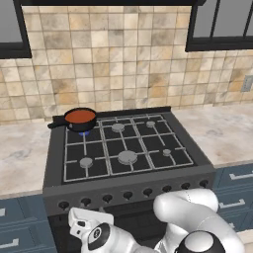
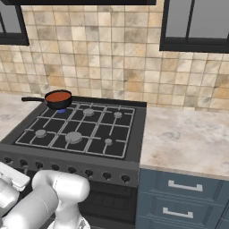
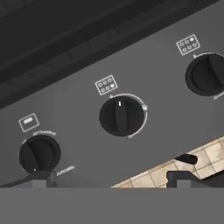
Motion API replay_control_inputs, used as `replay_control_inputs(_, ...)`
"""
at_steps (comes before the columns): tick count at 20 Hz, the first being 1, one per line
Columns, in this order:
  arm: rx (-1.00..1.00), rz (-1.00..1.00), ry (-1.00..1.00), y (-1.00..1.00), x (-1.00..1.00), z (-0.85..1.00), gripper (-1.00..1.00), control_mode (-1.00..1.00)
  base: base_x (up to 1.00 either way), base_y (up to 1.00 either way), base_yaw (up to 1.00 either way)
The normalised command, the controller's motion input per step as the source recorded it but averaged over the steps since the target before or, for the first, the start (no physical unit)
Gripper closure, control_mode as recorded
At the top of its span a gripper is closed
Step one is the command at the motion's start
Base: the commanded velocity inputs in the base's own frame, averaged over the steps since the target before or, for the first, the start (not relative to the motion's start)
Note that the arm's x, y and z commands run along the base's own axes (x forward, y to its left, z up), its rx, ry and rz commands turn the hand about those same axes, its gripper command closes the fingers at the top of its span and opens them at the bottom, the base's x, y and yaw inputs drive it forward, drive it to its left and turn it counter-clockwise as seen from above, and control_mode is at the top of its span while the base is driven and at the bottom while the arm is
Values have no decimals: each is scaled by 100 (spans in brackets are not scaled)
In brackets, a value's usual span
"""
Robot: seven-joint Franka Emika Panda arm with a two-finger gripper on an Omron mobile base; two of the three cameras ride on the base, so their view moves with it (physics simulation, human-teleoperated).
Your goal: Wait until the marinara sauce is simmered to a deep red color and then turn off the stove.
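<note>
The marinara sauce (image 1: 80, 116) (image 2: 58, 96) is a smooth orange-red disc in a small black long-handled saucepan (image 1: 63, 121) on the back left burner of the stove (image 1: 148, 129) (image 2: 96, 134). A small blue flame (image 1: 84, 133) shows under the pan. My gripper (image 3: 113, 178) is open and holds nothing. It hangs low in front of the stove's front panel, facing a row of dark knobs. The middle knob (image 3: 121, 116) lies straight ahead between my fingertips (image 3: 41, 178). A second knob (image 3: 39, 154) sits at lower left and a third (image 3: 205, 74) at upper right.
Marble counters (image 1: 22, 153) (image 2: 188, 134) flank the stove, with blue-grey drawers (image 2: 183, 201) below them. A tiled wall (image 1: 123, 64) rises behind. The other burners carry no pots. Wall tiles (image 3: 175, 170) show past the panel.
</note>
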Motion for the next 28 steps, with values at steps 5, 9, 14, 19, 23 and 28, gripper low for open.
replay_control_inputs(5,0,1,0,5,7,-4,-100,-100,0,0,0)
replay_control_inputs(9,0,0,0,8,14,-2,-100,-100,0,0,0)
replay_control_inputs(14,0,0,0,11,13,-7,-100,-100,0,0,0)
replay_control_inputs(19,0,0,0,10,14,-13,-100,-100,0,0,0)
replay_control_inputs(23,0,0,0,9,18,-12,-100,-100,0,0,0)
replay_control_inputs(28,0,1,0,5,19,-14,-100,-100,0,0,0)
